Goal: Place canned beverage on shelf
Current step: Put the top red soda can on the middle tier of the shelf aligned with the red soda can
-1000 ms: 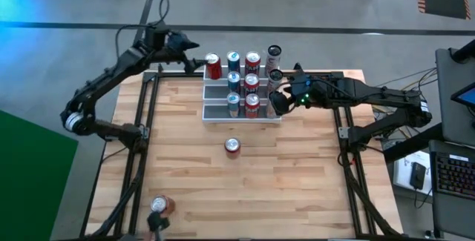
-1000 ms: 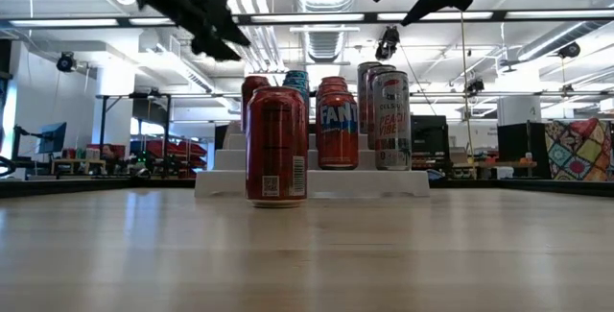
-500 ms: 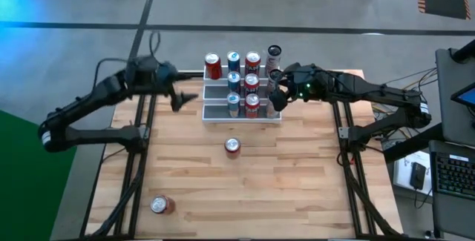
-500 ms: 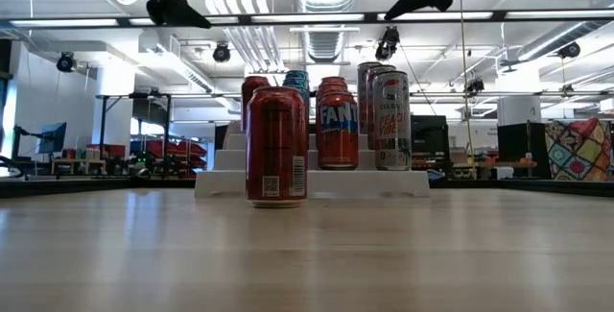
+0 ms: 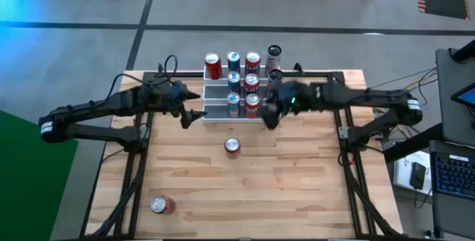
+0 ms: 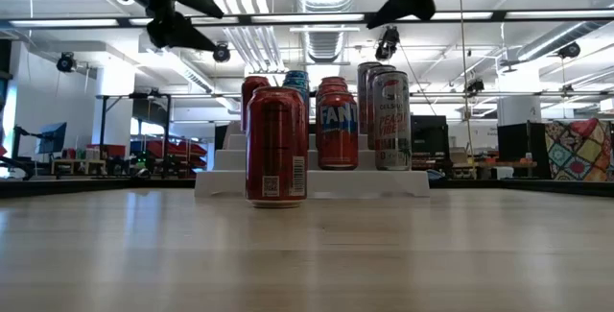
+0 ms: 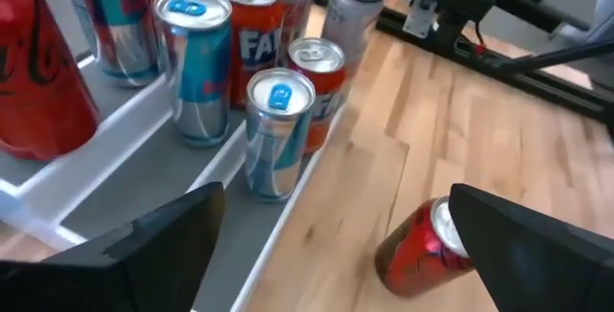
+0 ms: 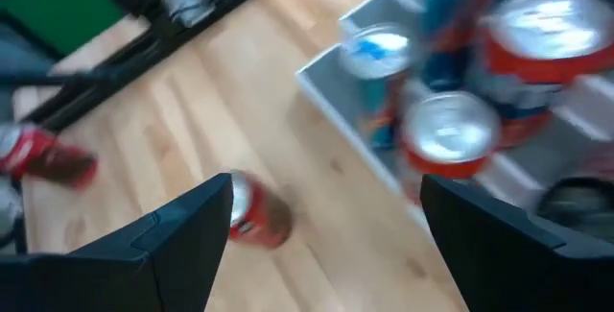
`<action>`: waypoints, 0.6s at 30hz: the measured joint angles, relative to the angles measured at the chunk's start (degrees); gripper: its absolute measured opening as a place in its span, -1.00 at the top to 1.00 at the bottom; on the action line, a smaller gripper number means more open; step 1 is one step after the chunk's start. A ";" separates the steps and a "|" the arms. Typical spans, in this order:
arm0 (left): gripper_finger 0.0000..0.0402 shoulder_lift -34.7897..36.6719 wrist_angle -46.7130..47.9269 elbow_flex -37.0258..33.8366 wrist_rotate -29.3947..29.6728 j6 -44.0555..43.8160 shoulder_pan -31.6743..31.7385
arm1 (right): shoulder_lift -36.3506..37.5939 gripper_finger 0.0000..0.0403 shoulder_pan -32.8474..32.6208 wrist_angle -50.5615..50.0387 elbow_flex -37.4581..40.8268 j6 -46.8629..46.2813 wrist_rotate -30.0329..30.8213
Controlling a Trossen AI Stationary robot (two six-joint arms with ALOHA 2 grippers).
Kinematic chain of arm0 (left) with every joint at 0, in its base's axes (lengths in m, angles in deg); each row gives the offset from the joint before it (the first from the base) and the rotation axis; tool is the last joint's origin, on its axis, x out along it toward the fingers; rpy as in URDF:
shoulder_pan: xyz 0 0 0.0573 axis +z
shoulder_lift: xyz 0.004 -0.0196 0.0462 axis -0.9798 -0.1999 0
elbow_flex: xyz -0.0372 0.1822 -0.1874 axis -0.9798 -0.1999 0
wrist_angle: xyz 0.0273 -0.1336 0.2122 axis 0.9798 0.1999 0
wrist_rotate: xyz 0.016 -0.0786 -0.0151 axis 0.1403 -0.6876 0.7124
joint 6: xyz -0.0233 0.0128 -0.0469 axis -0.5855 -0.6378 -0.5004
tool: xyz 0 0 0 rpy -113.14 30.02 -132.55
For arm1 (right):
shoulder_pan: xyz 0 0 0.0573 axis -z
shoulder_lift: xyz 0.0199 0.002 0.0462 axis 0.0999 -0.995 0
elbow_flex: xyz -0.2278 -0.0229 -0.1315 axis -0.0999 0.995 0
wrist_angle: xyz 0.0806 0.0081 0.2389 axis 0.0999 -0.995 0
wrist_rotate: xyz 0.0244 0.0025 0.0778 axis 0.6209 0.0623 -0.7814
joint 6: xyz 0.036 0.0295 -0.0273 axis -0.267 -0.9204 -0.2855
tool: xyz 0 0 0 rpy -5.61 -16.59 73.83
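Note:
The white and grey tiered shelf point(image 5: 217, 94) stands at the table's far middle and carries several upright cans. A red can point(image 5: 232, 146) stands upright on the table in front of the shelf; it also shows in the low view point(image 6: 276, 146), the left wrist view point(image 7: 422, 251) and the right wrist view point(image 8: 255, 212). My left gripper point(image 5: 194, 116) hovers open and empty off the shelf's near left corner. My right gripper point(image 5: 270, 116) hovers open and empty over the shelf's near right corner. Both stand above can height in the low view.
A second red can point(image 5: 159, 205) stands upright near the table's near left corner, and shows far off in the right wrist view point(image 8: 46, 155). Bare wood lies around the red can in front of the shelf. Dark frame rails point(image 5: 138, 167) run along both table sides.
My left gripper has swung from behind the shelf's far left corner toward the near edge, ending beside the shelf's near left corner. My right gripper has gone from the shelf's right side toward the near edge and the left. No can has moved.

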 joint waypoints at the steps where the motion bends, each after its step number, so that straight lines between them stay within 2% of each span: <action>1: -0.92 -0.16 0.39 0.16 0.10 -0.22 -0.02 | -0.82 -0.61 -1.76 0.64 0.00 0.01 0.94; 6: -0.84 -1.24 1.18 -0.14 -1.22 -5.09 -1.62 | -4.90 -0.61 -10.30 4.93 0.00 0.00 6.58; 11: -0.66 -4.13 -0.56 -1.39 -1.66 -3.66 -4.25 | -9.52 -0.61 -15.45 10.56 0.00 -4.37 6.47; 14: -0.54 -6.35 -5.18 -2.37 -8.62 2.80 -5.79 | -12.47 -0.59 -17.82 11.86 -0.16 -8.44 6.76; 18: -0.42 -9.65 -8.96 -3.29 -14.49 8.40 -6.64 | -17.58 -0.50 -18.89 13.23 -0.76 -12.79 7.16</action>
